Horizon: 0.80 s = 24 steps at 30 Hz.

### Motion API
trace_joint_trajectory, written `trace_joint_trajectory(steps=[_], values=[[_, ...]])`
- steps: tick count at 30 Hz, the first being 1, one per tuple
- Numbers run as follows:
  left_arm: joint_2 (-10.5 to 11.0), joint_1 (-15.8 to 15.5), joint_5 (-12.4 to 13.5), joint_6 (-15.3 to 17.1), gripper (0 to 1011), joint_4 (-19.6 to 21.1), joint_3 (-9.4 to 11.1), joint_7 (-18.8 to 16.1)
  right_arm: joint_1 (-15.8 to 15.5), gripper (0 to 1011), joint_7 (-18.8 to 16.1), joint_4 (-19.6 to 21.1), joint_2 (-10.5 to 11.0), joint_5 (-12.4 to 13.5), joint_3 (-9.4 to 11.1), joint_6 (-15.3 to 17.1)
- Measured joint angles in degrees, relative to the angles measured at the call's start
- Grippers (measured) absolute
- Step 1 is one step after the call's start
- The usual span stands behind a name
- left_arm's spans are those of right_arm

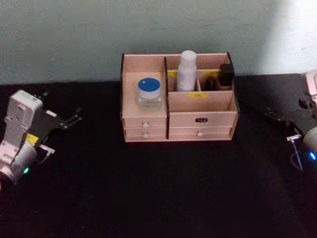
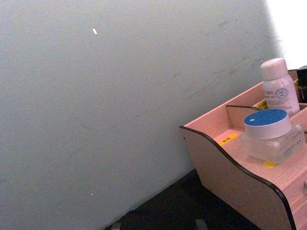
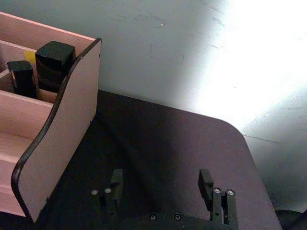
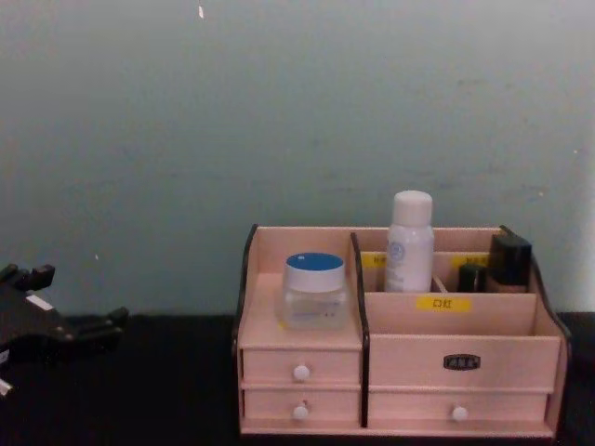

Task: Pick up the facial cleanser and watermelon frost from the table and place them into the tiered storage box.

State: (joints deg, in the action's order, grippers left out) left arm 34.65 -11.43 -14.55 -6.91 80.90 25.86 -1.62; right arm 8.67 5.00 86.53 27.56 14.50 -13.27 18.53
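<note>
1. Tiered storage box is set at the desk's back edge, against the wall.
2. Watermelon frost is seated on the box's left shelf, above 2 small drawers.
3. Facial cleanser is stood upright in a rear compartment; 2 dark bottles are lodged beside it, toward the right wall.
4. Left gripper is parked near the desk's left edge, jaws released, nothing held.
5. Right gripper is parked near the right edge, jaws spread, empty.

We see dim, soft-focused views, a black table swallowing shadow detail, and harsh white glare washing out the pale wall beyond the table's far right corner.
</note>
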Motion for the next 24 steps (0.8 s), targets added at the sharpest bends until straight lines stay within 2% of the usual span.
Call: trace_joint_trajectory(steps=[24], values=[[0.00,0.00,0.00,0.00,1001,0.00,0.00,0.00,0.00,1003,0.00,0.00,0.00,0.00,0.00,0.00]])
